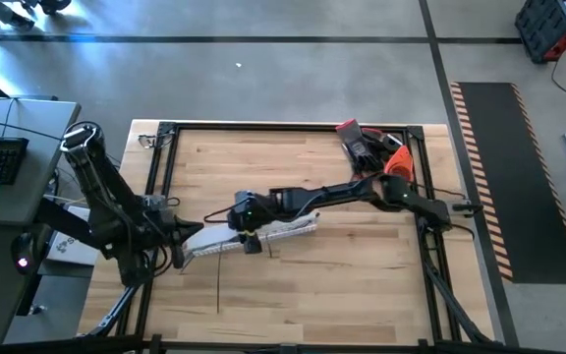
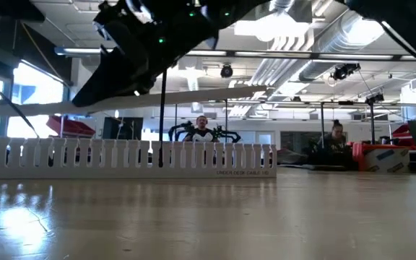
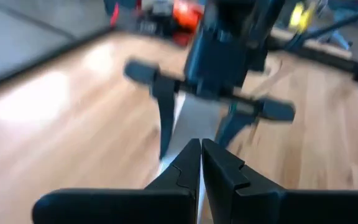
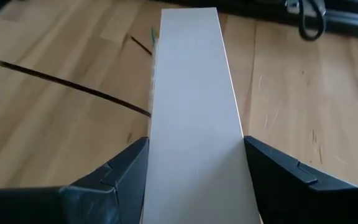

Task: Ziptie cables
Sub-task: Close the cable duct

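On the pale, grained wooden table (image 1: 352, 285), framed by black metal rails, a white slotted plastic duct (image 2: 121, 157) lies near the middle; its comb-like wall of upright teeth shows in the low view, with small raised lettering near one end that looks like "UNDER DESK CABLE" followed by letters too small to read. A flat, smooth white lid strip (image 4: 194, 112) is lifted above the duct. The right gripper (image 4: 194, 177) reaches in from three o'clock, its matte dark fingers set apart and clamped on the strip's two long edges. The left gripper (image 3: 201, 163) comes in from eight o'clock, its angular black fingers pressed together at the strip's other end. One ziptie (image 4: 61, 87), a thin stiff dark line, stands up from the duct beside the strip; another ziptie (image 1: 217, 285) stands up from the duct too. The cables cannot be made out. At one o'clock sit red and black tools (image 1: 371, 146).
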`<state>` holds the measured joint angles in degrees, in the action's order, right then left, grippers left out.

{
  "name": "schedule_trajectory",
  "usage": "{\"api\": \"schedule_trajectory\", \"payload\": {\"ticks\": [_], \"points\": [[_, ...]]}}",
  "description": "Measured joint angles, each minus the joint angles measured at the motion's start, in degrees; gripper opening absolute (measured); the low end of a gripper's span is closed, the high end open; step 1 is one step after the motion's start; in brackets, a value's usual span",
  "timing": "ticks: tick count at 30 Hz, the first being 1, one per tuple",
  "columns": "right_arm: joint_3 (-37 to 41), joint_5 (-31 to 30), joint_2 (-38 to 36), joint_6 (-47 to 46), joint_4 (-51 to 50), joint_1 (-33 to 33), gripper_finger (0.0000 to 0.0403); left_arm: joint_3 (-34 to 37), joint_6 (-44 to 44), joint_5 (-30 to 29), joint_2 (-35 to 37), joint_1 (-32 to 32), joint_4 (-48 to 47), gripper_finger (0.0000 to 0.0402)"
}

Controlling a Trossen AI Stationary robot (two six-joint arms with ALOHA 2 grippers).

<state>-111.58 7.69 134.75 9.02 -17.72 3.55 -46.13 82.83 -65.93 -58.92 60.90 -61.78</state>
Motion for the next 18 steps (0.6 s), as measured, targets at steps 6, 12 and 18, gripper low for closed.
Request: {"api": "schedule_trajectory", "payload": {"ticks": [6,12,18], "points": [[-6.5,0.0,4.2,-3.6,-5.1,0.2,0.0211,7.3,7.1,6.2,-1.5,2.3,5.8,0.0000],[-6.7,0.2,4.2,-5.8,-5.8,0.1,0.0211,13.4,8.4,6.2,-2.0,4.0,12.6,0.0000],[-6.7,2.0,4.2,-6.0,-6.7,0.1,0.0211,16.9,6.6,6.3,-2.1,5.1,17.4,0.0000]]}}
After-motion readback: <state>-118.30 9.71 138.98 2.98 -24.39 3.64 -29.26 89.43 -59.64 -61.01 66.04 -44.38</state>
